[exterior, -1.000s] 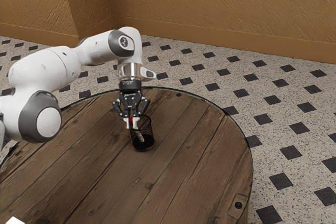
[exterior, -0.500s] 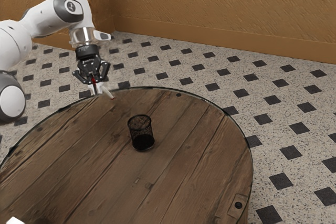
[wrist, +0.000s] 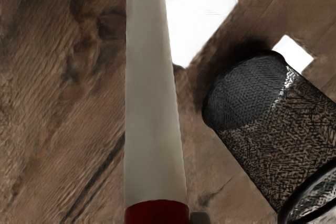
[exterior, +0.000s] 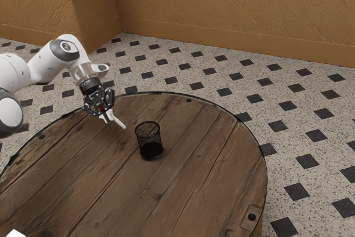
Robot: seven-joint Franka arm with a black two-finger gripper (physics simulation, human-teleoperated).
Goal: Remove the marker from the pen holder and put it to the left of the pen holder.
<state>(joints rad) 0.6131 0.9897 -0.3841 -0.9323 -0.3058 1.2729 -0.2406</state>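
Reaching in from the exterior view's left, the white arm [exterior: 49, 64] holds its black gripper [exterior: 107, 116] over the round wooden worktop [exterior: 183, 165], inside the far edge. The jaws are drawn in to the thickness of the marker [exterior: 118, 122] and grip it from both sides, near its red end [wrist: 156, 212]. The marker is out of the pen holder [exterior: 149, 141], slanting down from the gripper, its pale end pointing toward the exterior view's right. That end is near the pen holder but apart from it, on its exterior view's left side; whether it touches the worktop cannot be told. The pen holder, a black mesh cup, stands upright on the worktop, nearer the far edge than the near one. In the wrist view the marker's pale body runs away from the red end, with the cup beside it. A large white patch [wrist: 198, 19] lies partly behind the marker, and a smaller white patch [wrist: 293, 53] appears just beside the cup's base [wrist: 244, 93].
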